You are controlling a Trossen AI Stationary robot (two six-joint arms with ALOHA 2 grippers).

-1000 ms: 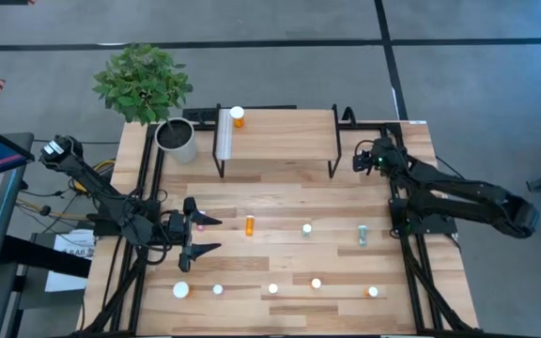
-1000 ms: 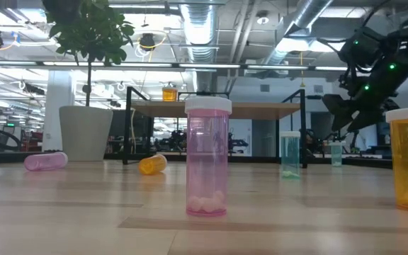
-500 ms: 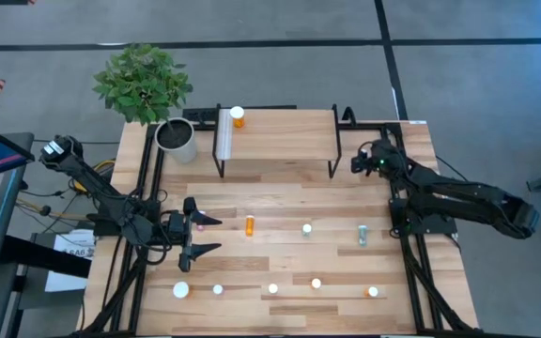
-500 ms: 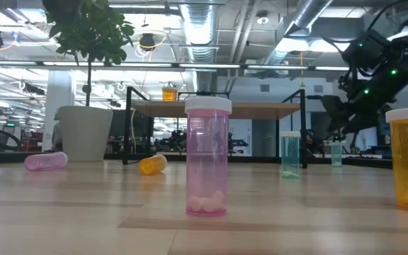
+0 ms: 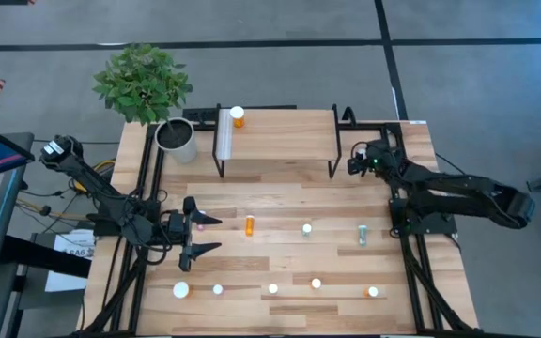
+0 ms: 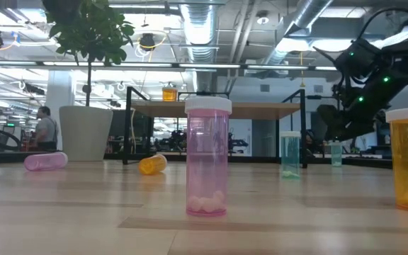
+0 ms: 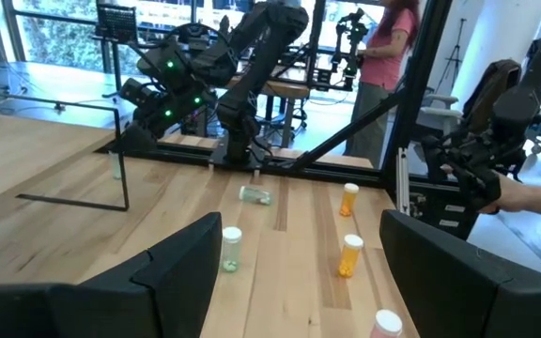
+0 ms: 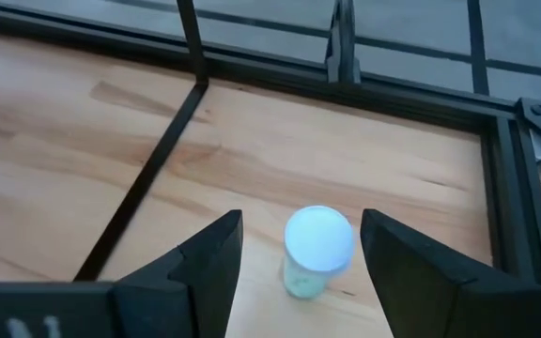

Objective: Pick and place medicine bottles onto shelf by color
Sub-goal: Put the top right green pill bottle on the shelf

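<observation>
Movement is all on the right side. The right claw (image 5: 357, 161) has crept a little toward nine o'clock in the high view, closer to the shelf's (image 5: 280, 131) right legs. It hangs above a small teal bottle (image 8: 316, 250) that stands upright on the worktop (image 5: 280, 211) at the far right corner, just beside the shelf. In the right wrist view the white cap sits right between the two dark fingers (image 8: 212, 263). They are spread wide and do not touch the bottle. I think the claw is lined up to come down and pinch it next. That bottle is not on the shelf yet.

The left claw (image 5: 205, 235) has not moved. It waits at nine o'clock on the worktop, spread open and holding nothing. A pink bottle (image 5: 199, 225) lies just beside it.

Only one orange bottle (image 5: 238, 116) with a white cap stands on the shelf, near its left end. The other bottles are on the worktop: an orange one (image 5: 249, 224) lying near the middle, a green one (image 5: 363, 235) lying at three o'clock, and more standing along the six o'clock edge. So most of the sorting is left to do.

The bottles are small, clear and round, with white caps. The lying ones could roll if bumped.
</observation>
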